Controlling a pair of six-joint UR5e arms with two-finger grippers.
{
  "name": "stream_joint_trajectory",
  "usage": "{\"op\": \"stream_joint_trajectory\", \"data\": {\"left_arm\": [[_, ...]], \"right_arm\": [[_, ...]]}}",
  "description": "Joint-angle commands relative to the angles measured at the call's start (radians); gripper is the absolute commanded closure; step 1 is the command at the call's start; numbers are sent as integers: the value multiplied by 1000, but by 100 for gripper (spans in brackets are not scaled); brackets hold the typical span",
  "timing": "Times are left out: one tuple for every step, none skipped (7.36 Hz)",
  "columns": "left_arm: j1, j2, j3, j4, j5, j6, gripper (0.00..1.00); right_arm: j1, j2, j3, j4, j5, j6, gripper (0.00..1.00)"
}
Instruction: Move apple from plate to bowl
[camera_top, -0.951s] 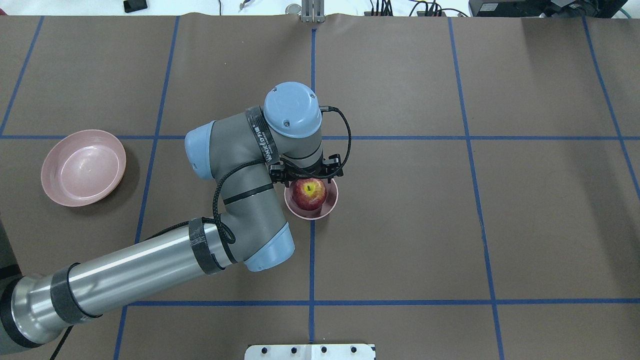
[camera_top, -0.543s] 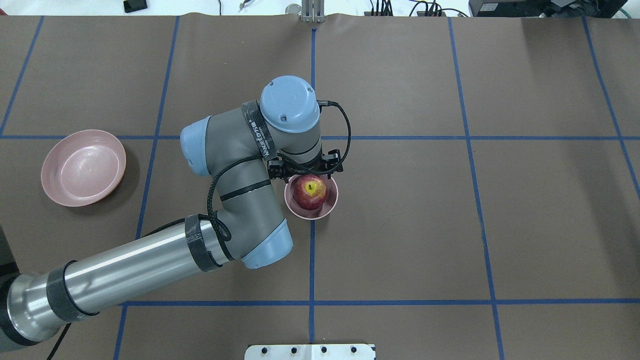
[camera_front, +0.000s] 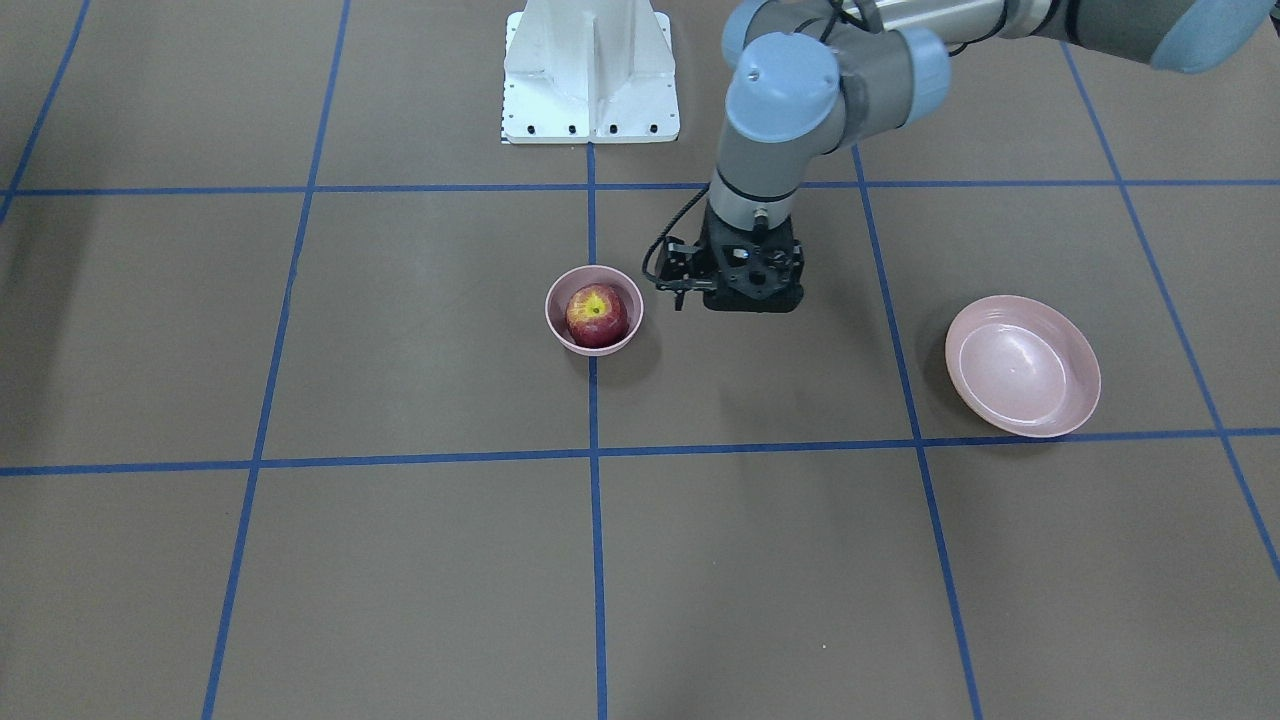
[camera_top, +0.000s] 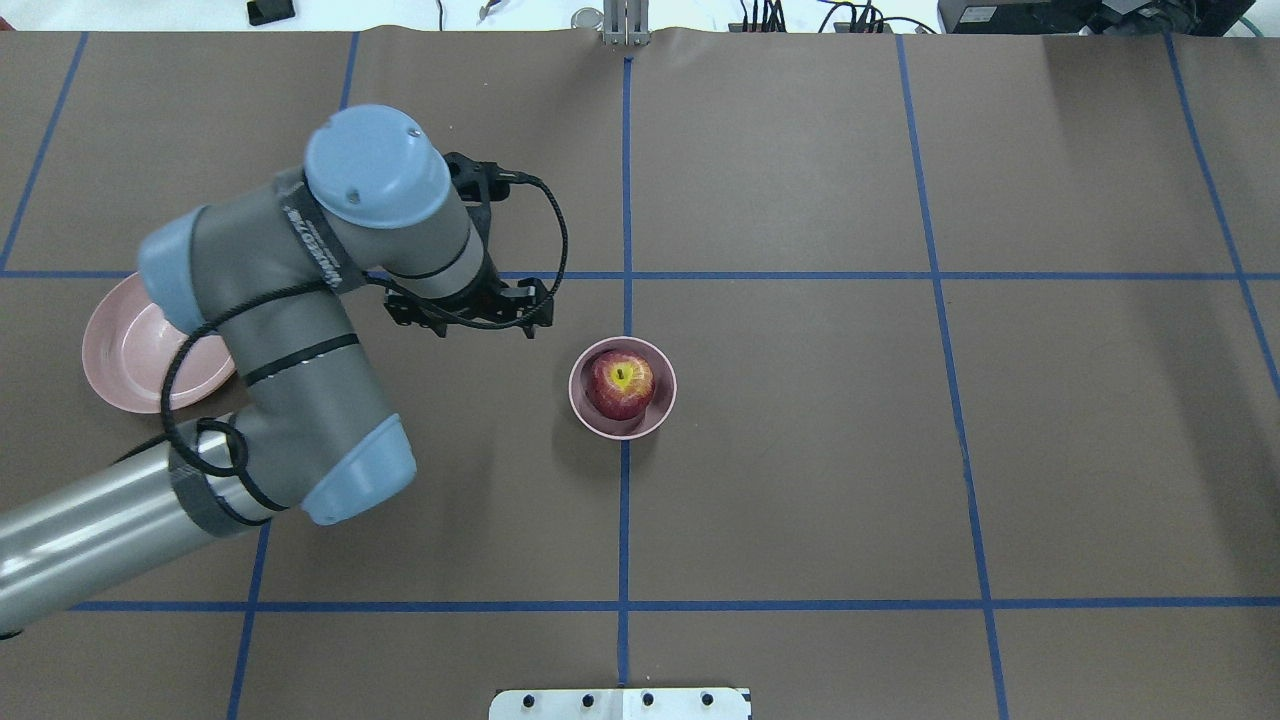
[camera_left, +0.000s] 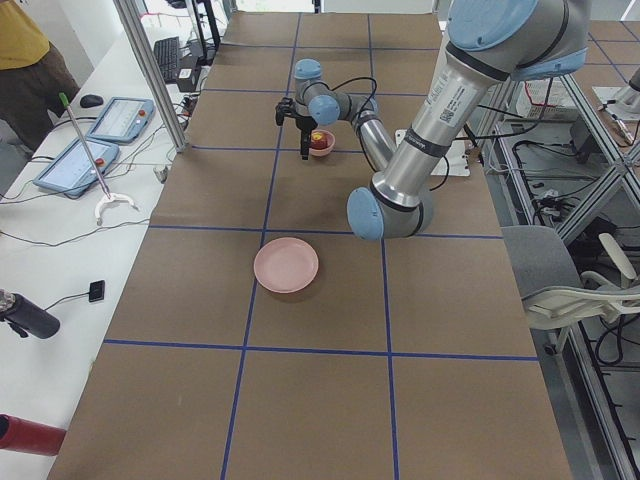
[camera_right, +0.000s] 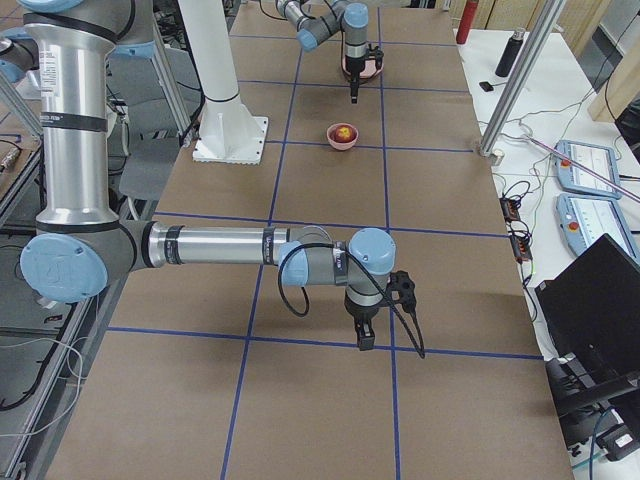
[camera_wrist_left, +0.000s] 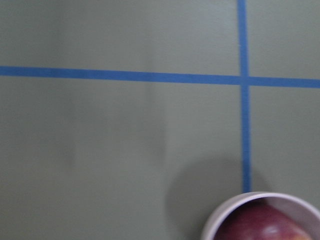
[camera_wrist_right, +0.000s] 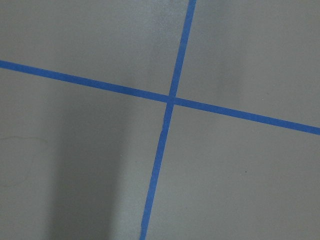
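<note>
The dark-red apple (camera_top: 621, 385) with its yellow stem patch sits inside the small deep pink bowl (camera_top: 608, 428) at the table's middle; both also show in the front view, the apple (camera_front: 597, 315) in the bowl (camera_front: 559, 332). The wide pink plate (camera_top: 120, 350) lies empty at the left, partly covered by my left arm. My left gripper (camera_top: 465, 315) hangs open and empty between plate and bowl, clear of both. The left wrist view catches the bowl's rim (camera_wrist_left: 225, 210) and the apple's top (camera_wrist_left: 260, 225). My right gripper (camera_right: 360, 335) shows only in the right side view and at the very top edge of the left view; I cannot tell its state.
The robot's white base plate (camera_front: 590, 70) sits at the table's near edge, also in the overhead view (camera_top: 620, 703). Blue tape lines grid the brown table cover. The right wrist view shows only bare table and a tape crossing (camera_wrist_right: 171, 98).
My left gripper has drawn back from over the bowl, moving left and slightly farther out. The arm now covers part of the plate. The apple stays in the bowl.
</note>
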Motion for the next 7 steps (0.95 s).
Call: {"op": "stream_joint_trajectory", "data": {"left_arm": [[-183,149,-70,59,-117,270,2],[-281,212,-68,60,-154,414,2],[-378,290,-67,59,-162,505,2],[-453,366,-67,47,-163,612,2],[-530,413,-58,54,-163,773,2],[-590,458,-53,56,-165,867,2],[-665,510,-35,56,-214,883,2]], "right_arm": [[7,-15,-5,-1,-6,11,0],[45,-23,-2,0,-4,10,0],[76,-29,7,-1,3,10,0],[79,-29,7,-1,3,11,0],[80,-27,9,-1,3,11,0],[80,-27,9,-1,3,11,0],[78,-27,7,0,3,11,0]]}}
